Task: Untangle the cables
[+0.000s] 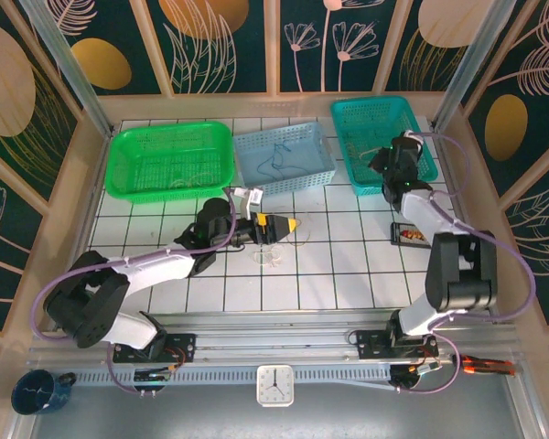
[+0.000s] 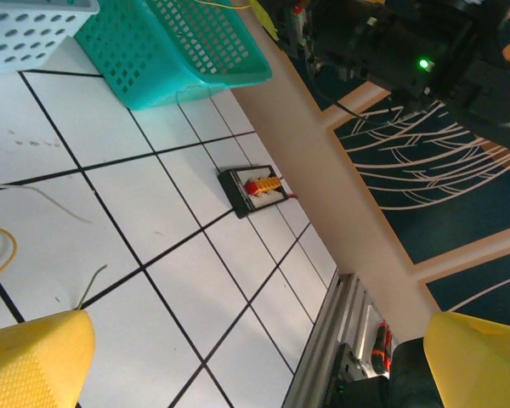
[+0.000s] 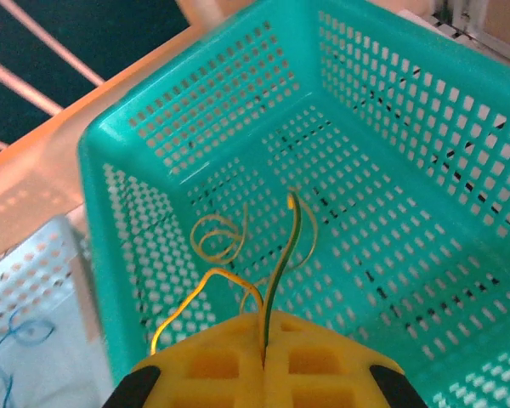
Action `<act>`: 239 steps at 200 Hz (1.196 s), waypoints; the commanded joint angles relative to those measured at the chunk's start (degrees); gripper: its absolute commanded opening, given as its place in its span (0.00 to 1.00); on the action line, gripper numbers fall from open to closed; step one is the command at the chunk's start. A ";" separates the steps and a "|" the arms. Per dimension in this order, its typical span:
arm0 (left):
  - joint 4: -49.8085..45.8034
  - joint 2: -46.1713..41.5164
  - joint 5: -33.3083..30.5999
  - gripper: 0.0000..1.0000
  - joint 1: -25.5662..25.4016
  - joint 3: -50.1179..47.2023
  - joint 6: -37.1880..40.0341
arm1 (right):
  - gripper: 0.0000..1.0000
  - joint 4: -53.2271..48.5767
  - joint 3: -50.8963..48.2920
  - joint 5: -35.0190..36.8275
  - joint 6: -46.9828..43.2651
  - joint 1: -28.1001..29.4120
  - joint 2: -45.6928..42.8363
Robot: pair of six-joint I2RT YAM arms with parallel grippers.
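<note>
My left gripper [image 1: 286, 225] hangs open over the white tiles in mid-table, its yellow fingertips [image 2: 34, 357] far apart with nothing between them. A small heap of thin cables [image 1: 273, 253] lies on the tiles just beneath and in front of it. A whitish wire [image 2: 42, 195] and a yellow wire [image 2: 4, 246] show at the left edge of the left wrist view. My right gripper [image 3: 263, 340] is over the teal basket [image 3: 391, 212], shut on a thin yellow-green cable [image 3: 280, 255]. A curled yellow cable [image 3: 217, 238] lies in that basket.
At the back stand a green basket [image 1: 128, 146], a light blue basket [image 1: 297, 139] holding blue wires [image 3: 8, 357], and the teal basket [image 1: 375, 108]. A small black block with red and yellow parts [image 1: 408, 235] lies on the right tiles. Walls surround the table.
</note>
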 commanded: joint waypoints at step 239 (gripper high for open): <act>-4.43 -4.06 -20.35 0.99 1.79 -7.22 4.42 | 0.58 3.31 -31.60 -5.09 7.67 33.87 -20.51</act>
